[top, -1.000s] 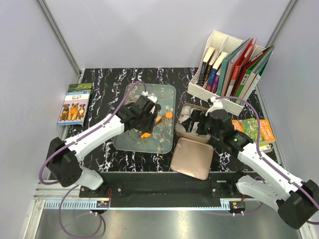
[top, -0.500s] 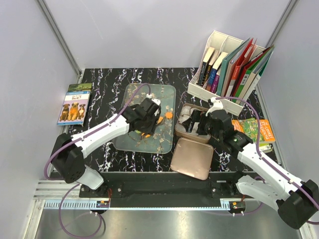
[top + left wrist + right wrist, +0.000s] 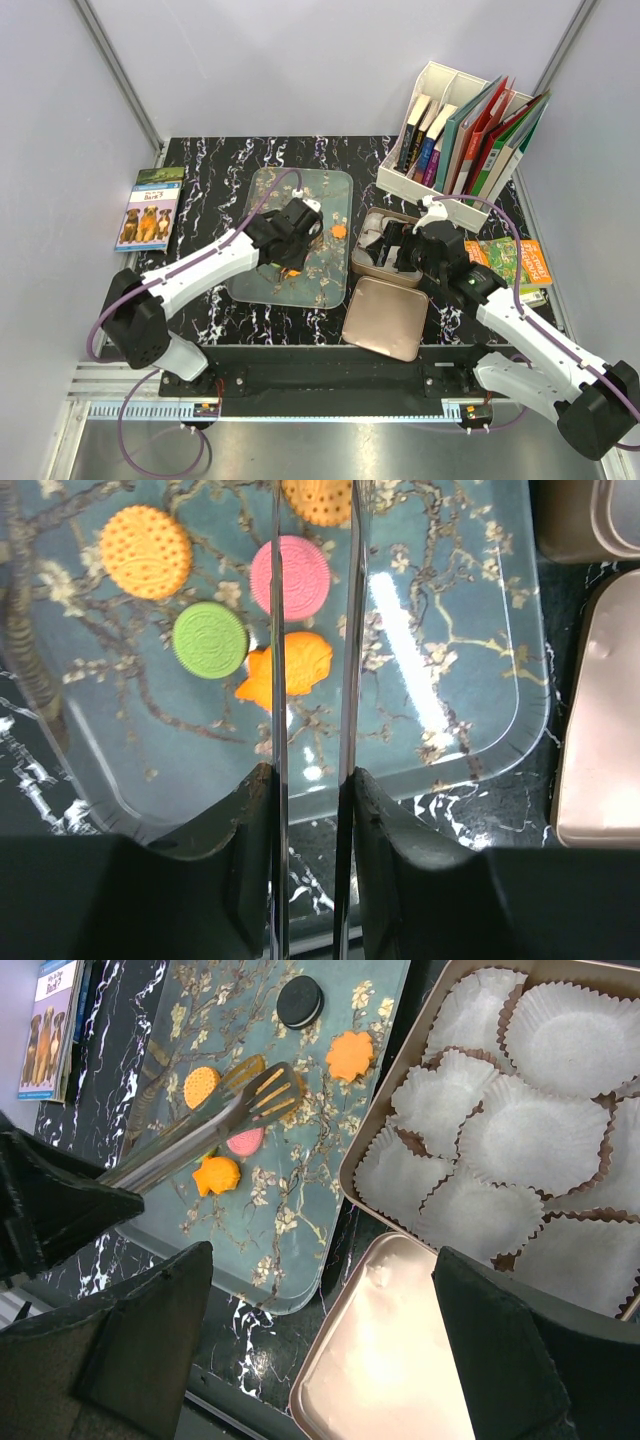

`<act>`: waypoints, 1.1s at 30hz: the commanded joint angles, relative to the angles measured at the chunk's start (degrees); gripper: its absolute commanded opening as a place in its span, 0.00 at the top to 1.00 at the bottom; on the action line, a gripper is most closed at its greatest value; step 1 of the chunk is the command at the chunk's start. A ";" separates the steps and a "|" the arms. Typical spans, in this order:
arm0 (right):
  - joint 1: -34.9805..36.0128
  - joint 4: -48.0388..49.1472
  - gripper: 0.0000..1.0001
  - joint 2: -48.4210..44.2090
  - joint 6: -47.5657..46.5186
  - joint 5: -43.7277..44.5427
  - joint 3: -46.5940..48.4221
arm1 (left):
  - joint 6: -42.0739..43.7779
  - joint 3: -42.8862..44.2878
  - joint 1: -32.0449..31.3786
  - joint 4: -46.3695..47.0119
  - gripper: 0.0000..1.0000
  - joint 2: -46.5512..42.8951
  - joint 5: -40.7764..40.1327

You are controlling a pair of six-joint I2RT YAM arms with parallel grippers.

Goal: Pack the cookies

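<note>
- Glass tray (image 3: 262, 190), blossom pattern: lies under the left gripper (image 3: 310, 775).
- Metal tongs (image 3: 215, 1120): run out ahead from between that gripper's fingers, slotted head over the tray.
- Open tin (image 3: 375, 1110): under the right gripper (image 3: 400, 250), lined with white paper cups (image 3: 500, 1135) packed edge to edge.
- Tin lid (image 3: 385, 318): flat, near side of the right gripper, just beside the tray.
- White book rack (image 3: 432, 80): beyond the right gripper, books upright.
- Green-orange book (image 3: 520, 262): right of it.
- Dog-cover book (image 3: 150, 208): well left of the left gripper.
- Black marbled tabletop (image 3: 200, 160) beneath everything.

Left hand (image 3: 292, 238) above glass tray (image 3: 333, 187)
</note>
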 commanded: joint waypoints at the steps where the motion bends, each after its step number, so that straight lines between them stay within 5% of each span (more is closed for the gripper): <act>1: 0.23 -0.04 0.00 -1.42 -0.59 0.57 1.52 | 0.81 7.19 -0.71 -2.57 0.71 -5.26 -4.23; 8: 0.23 -1.97 0.00 -3.43 -1.03 1.80 3.98 | 1.86 17.12 -2.81 -3.81 0.75 -4.05 -1.69; 21: 0.23 -8.12 0.00 -11.96 -2.52 8.56 8.29 | 4.85 36.10 -7.03 -0.47 0.85 17.82 4.82; 33: 0.14 -11.46 0.00 -14.16 -4.55 11.82 8.99 | 5.46 45.17 -8.27 1.21 0.89 28.56 8.07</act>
